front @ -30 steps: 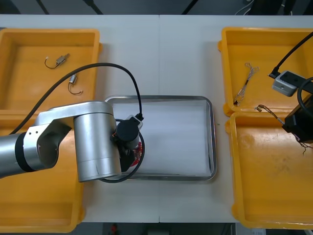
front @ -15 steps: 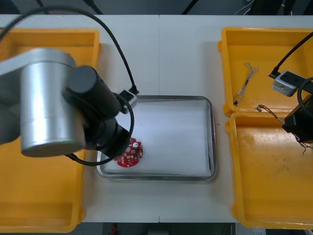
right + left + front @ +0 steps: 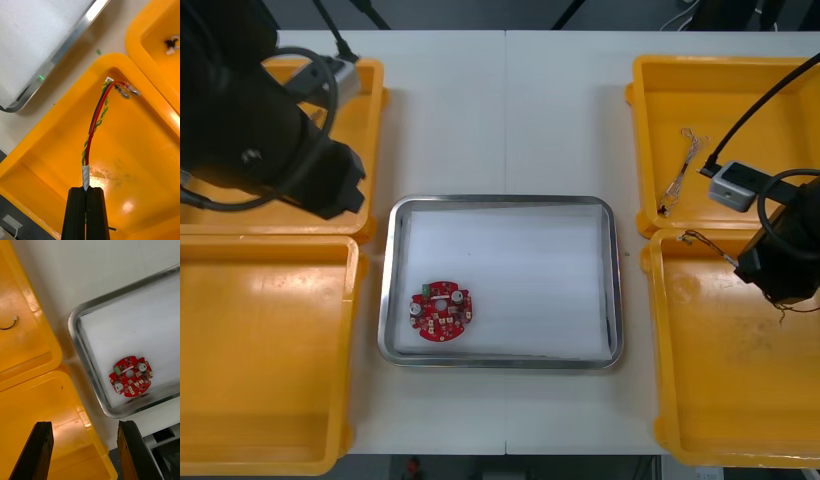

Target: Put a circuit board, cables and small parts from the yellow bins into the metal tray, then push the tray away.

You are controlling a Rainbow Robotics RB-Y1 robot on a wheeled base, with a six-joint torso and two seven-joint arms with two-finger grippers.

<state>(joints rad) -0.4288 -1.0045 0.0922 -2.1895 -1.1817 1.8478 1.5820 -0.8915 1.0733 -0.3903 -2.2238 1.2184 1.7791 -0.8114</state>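
A round red circuit board [image 3: 441,311] lies in the near left corner of the metal tray [image 3: 612,280], white inside. My left arm [image 3: 260,130] is raised over the far left yellow bin. Its gripper [image 3: 84,444] is open with nothing between the fingers, high above the seam between the two left bins, and the circuit board [image 3: 131,377] lies in the tray ahead of it. My right gripper [image 3: 89,193] is shut on a red and yellow cable [image 3: 95,123], held above the near right yellow bin [image 3: 740,400]; the cable's free end [image 3: 700,238] points toward the tray.
The far right yellow bin [image 3: 650,110] holds a thin cable [image 3: 683,165]. A small wire with a white plug [image 3: 9,324] lies in the far left bin. The near left bin [image 3: 260,350] has a bare floor. Bare table stretches beyond the tray.
My left arm has let go of the circuit board in the tray and risen back toward the far left bin. My right gripper has shifted slightly left with the cable.
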